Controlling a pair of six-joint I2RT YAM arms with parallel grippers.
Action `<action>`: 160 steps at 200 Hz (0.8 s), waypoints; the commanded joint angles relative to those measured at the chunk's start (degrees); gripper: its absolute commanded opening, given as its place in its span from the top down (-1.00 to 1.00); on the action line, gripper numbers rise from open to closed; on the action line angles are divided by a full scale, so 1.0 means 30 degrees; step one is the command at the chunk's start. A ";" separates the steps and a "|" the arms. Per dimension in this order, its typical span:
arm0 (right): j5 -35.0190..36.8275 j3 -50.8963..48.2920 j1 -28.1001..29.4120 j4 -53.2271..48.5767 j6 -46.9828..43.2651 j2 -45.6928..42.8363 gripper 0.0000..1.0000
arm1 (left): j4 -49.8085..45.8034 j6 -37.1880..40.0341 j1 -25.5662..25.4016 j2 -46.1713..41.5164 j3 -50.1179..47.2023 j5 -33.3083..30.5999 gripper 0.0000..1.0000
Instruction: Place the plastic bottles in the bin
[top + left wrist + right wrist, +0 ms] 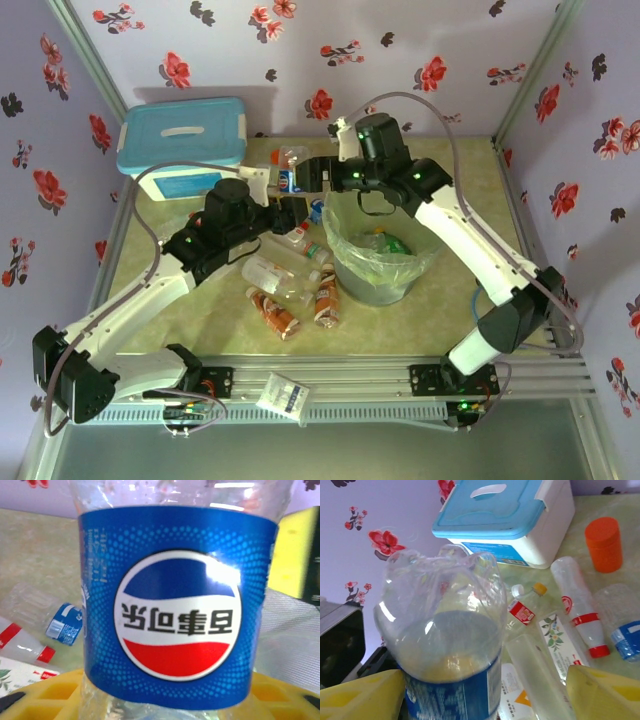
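Seen from above, the blue-label bottle (290, 181) hangs over the far middle of the desk (440, 330). It sits between the left claw (283, 207) and the right claw (312, 176), just left of the far rim of the bin (385, 290).

The left wrist view adds the label close up and upside down, with yellow claw parts beneath it. The left claw is clamped on the bottle.

The right wrist view gives the other end: the clear bottom of the bottle faces the lens. The right claw's yellow fingers (600, 692) stand apart, one of them well off the bottle's side. This view also shows the orange cylinder (604, 544) just beside the white box (520, 525) at the far left of the desk.

Loose bottles (280, 285) crowd the desk between the left arm and the bin. Bare desk lies to the right of the bin and along the near edge.
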 commanded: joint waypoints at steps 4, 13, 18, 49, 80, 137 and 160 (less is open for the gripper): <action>-0.1142 0.0732 0.0129 0.1830 0.0961 0.0570 -0.68 | 0.1683 0.0580 0.0078 0.0119 -0.0329 0.1501 1.00; -0.1224 0.0612 0.0129 0.2292 0.1192 0.0645 -0.67 | 0.1864 0.0507 0.0064 0.0076 -0.0437 0.1639 1.00; -0.1296 0.0558 0.0129 0.2546 0.1309 0.0697 -0.66 | 0.1859 0.0476 0.0051 0.0071 -0.0465 0.1643 1.00; -0.1851 0.0475 0.0130 0.3832 0.1978 0.1055 -0.54 | 0.2003 0.0426 -0.0030 0.0172 -0.0587 0.1875 1.00; -0.1688 0.0379 0.0129 0.3874 0.2025 0.1002 -0.22 | 0.2244 0.0204 -0.0052 0.0050 -0.0811 0.1852 1.00; -0.0987 0.0254 0.0013 0.4049 0.1811 0.0584 -0.06 | 0.2477 -0.0052 -0.0052 0.0073 -0.0989 0.1793 0.20; -0.0399 0.0679 -0.0277 0.3648 0.1350 0.0343 -0.03 | 0.2446 -0.0218 -0.0037 -0.0345 -0.1323 0.1574 -0.24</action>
